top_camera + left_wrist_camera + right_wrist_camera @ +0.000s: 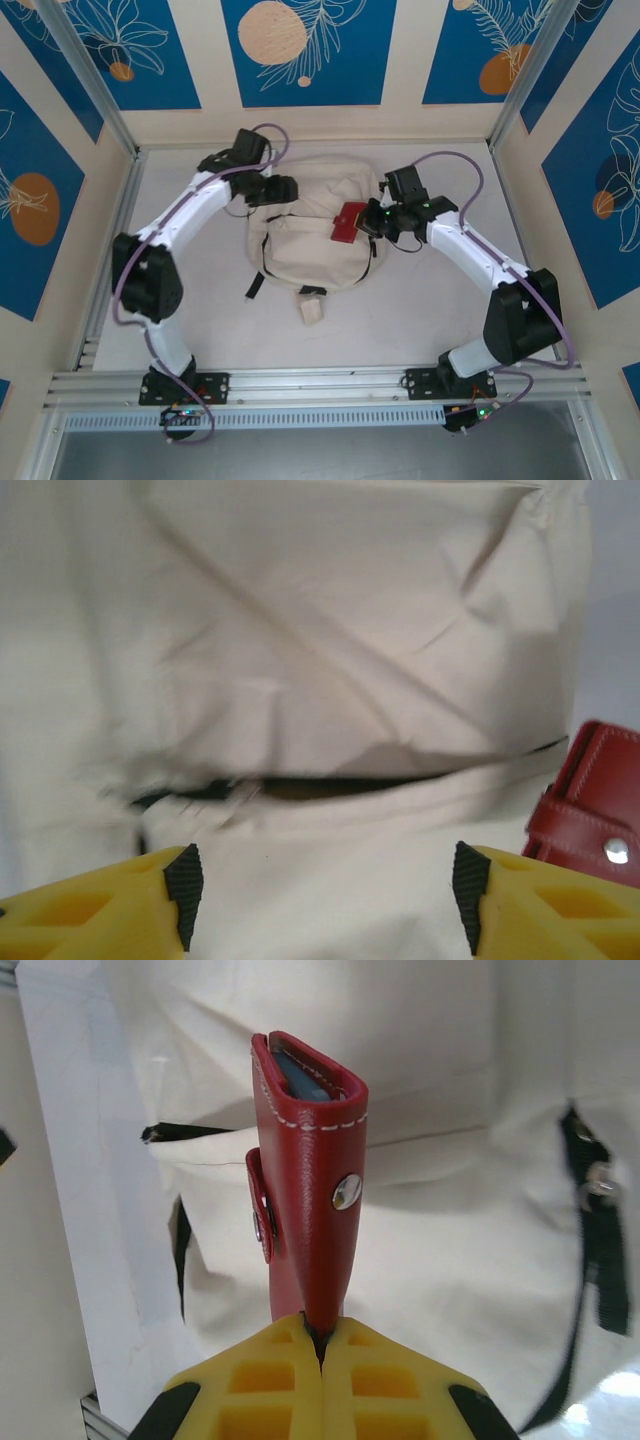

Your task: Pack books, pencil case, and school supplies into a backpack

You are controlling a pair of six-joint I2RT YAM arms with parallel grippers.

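A large, soft cream-white fabric backpack [305, 245] is seen lying flat at the middle of the pale table [220, 330]. Black strap trim [255, 285] trails from its 7 o'clock corner, and a small cream tab [312, 309] lies at its 6 o'clock edge.

The left gripper [278, 190] is placed at the backpack's 11 o'clock corner. In the left wrist view its yellow fingers, tipped with black pads [183, 882], are spread wide with nothing between them. Only creased cream cloth lies beyond, crossed by a dark, partly open zip slit [300, 786]. Whether the pads touch the cloth cannot be told.

The right gripper [375, 222] is set at the backpack's 3 o'clock edge and is clamped on a slim red leather case [349, 222], which is held over the upper right of the bag and points toward 9 o'clock from the gripper. In the right wrist view the yellow fingers [270, 1380] are pressed together on the case's lower end. The case rises toward 12 o'clock, with white stitching and a silver snap stud [346, 1192] on its side, and something blue [300, 1072] is glimpsed inside its top end. A black strap [600, 1260] hangs at 3 o'clock. In the left wrist view a corner of the case is caught at 4 o'clock — contact between case and backpack cannot be judged.
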